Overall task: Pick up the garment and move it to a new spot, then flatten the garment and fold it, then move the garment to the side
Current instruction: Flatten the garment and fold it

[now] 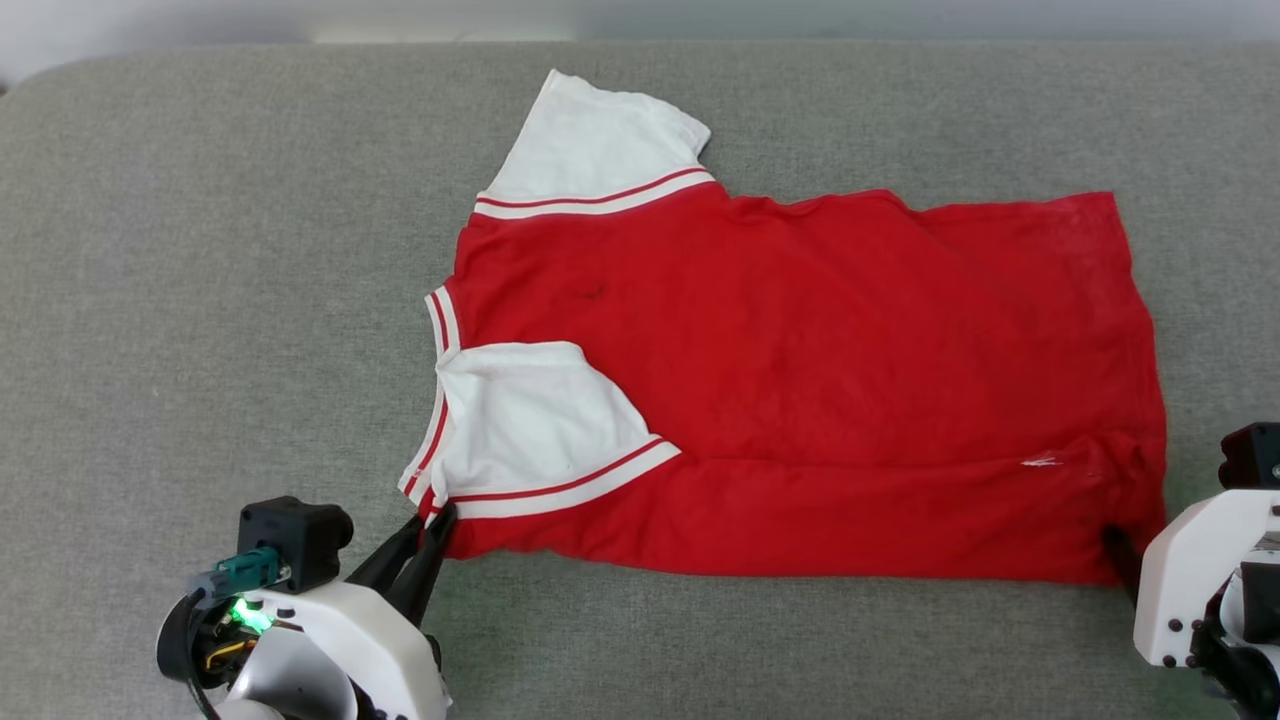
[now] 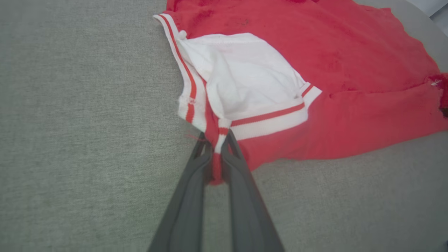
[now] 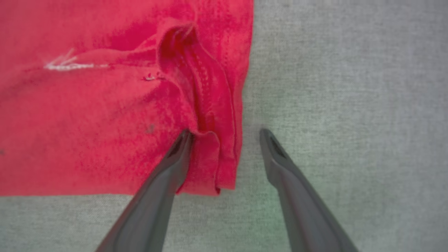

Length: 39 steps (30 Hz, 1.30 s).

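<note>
Two grippers: you have one at each near corner of the garment [image 1: 800, 350], the left at the collar end and the right at the hem end.
Left gripper [image 1: 438, 525]: its fingers are pinched together on the striped trim [image 2: 190, 94] at the near-left corner. In your left wrist view a tuck of red and white cloth sits squeezed between them.
Near sleeve [image 1: 530, 420]: white, folded inward so it lies on the red body just beyond the left gripper.
Far sleeve [image 1: 600, 130]: white, spread flat and pointing toward the far edge of the surface [image 1: 200, 250].
Garment: it lies flat on the grey surface, plain red side up, with the collar end toward the left and the hem toward the right edge. A long strip along its near side looks folded over onto the body.
Hem corner [image 3: 210, 105]: a raised fold of red cloth runs up from the near-right corner.
Right gripper [image 3: 225, 131]: the jaws are spread apart and hold nothing. One finger rests on the cloth beside that fold, the other on bare grey fabric just off the hem.
</note>
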Motion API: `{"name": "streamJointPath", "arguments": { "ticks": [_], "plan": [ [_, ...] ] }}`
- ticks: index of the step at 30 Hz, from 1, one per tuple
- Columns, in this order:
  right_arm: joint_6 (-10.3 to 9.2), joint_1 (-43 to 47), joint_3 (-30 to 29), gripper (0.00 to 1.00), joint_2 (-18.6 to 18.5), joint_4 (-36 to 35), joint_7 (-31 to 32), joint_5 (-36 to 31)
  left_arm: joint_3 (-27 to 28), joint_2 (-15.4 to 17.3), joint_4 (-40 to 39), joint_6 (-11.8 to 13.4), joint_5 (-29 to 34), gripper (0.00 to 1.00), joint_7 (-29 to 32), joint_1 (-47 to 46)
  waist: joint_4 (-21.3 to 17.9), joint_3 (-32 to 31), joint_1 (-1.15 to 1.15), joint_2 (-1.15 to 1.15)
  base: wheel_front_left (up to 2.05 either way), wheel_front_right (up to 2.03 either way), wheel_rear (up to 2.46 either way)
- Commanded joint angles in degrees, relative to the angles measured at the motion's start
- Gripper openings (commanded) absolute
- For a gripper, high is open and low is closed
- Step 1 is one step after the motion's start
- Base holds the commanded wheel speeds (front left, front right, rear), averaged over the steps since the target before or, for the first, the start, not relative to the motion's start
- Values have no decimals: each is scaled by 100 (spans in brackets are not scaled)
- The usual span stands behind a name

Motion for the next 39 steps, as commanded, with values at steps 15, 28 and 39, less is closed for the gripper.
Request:
{"name": "streamJointPath", "arguments": {
  "ticks": [15,28,39],
  "plan": [
    [-7,299,-273,0,-22,311,77,289,-108,160,258,192,-164,0,185,443,-97,-498,0,0,0,0,0],
    [-6,1230,-597,0,-57,-557,501,617,-424,285,389,141,-334,0,328,1115,-247,-827,0,0,0,0,0],
    [-3,1106,-434,100,92,-116,73,661,-629,77,1007,-234,-269,100,320,873,-268,-900,0,0,0,0,0]
  ]
}}
